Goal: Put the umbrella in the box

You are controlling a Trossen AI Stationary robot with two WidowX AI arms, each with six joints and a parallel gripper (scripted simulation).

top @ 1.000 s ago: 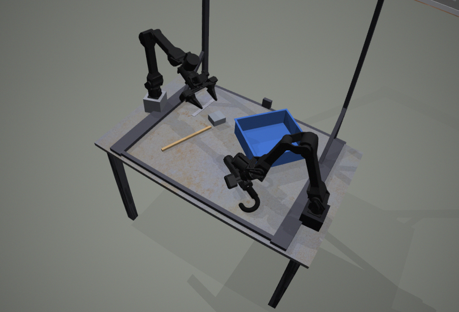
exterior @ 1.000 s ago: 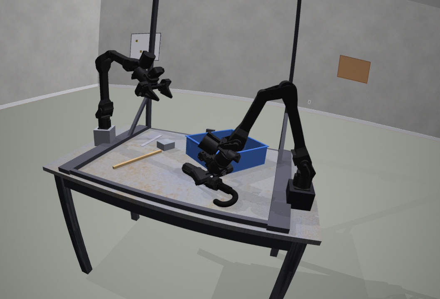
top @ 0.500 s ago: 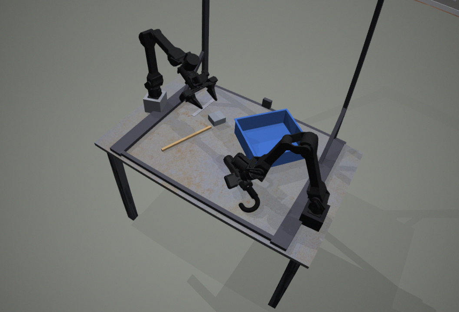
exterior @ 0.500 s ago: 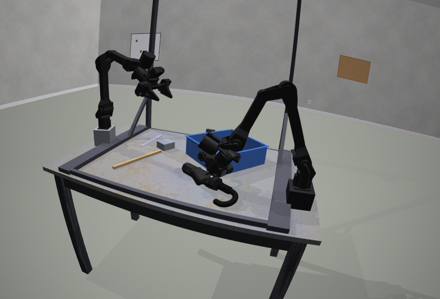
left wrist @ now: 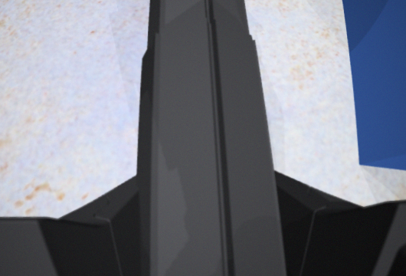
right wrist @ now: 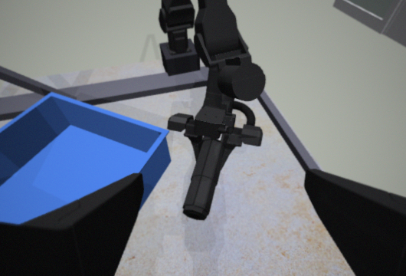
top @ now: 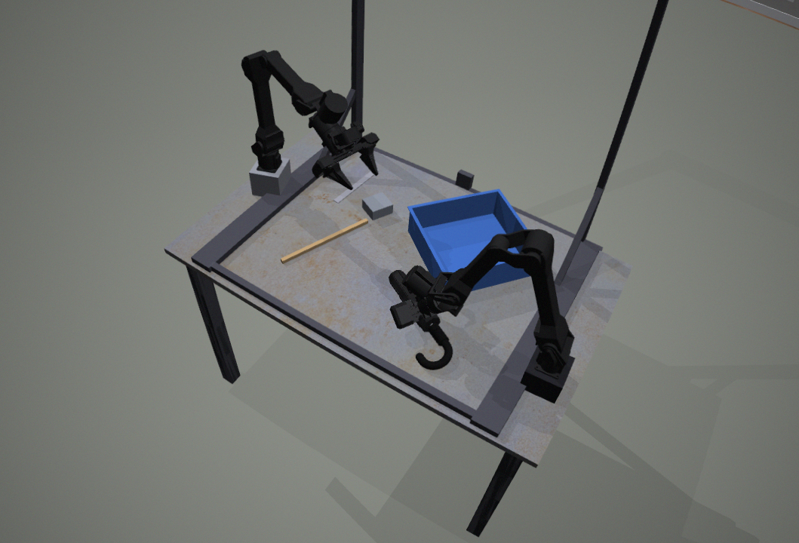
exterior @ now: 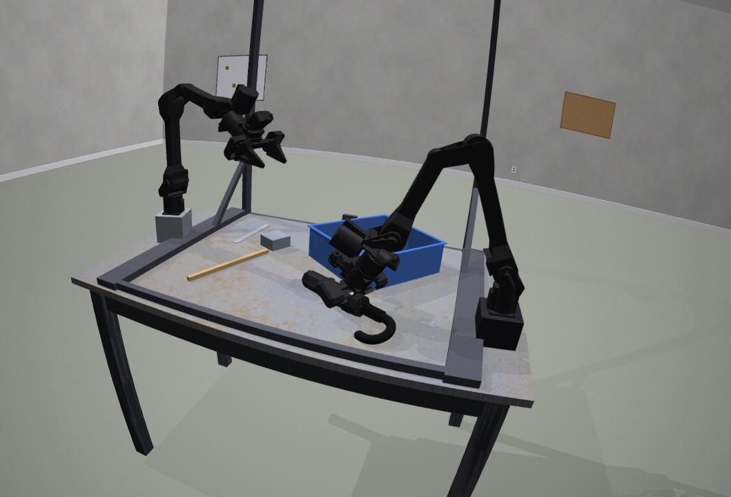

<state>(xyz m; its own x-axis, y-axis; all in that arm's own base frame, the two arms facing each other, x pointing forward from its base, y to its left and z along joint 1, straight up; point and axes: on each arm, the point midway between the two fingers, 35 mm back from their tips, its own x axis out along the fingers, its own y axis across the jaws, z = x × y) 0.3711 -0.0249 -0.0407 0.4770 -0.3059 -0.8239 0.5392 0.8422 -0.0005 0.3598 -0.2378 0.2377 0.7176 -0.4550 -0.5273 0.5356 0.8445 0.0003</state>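
The folded black umbrella [exterior: 347, 298] lies flat on the table in front of the blue storage box [top: 464, 237], with its hooked handle [top: 434, 351] toward the table's front edge. My left gripper [exterior: 355, 291] is down over the umbrella's shaft near the handle. Its fingers press against both sides of the shaft in the left wrist view [left wrist: 204, 178]. The right wrist view shows the same grip [right wrist: 216, 143] and the box [right wrist: 67, 153], which holds nothing. My right gripper [top: 351, 167] hangs open and empty, high above the far corner of the table.
A wooden stick [top: 323, 241], a grey block [top: 377, 205] and a flat grey strip [top: 354, 188] lie on the far half of the table. A small dark cube [top: 465, 177] stands behind the box. Raised rails border the work area, and two tall posts stand at the back.
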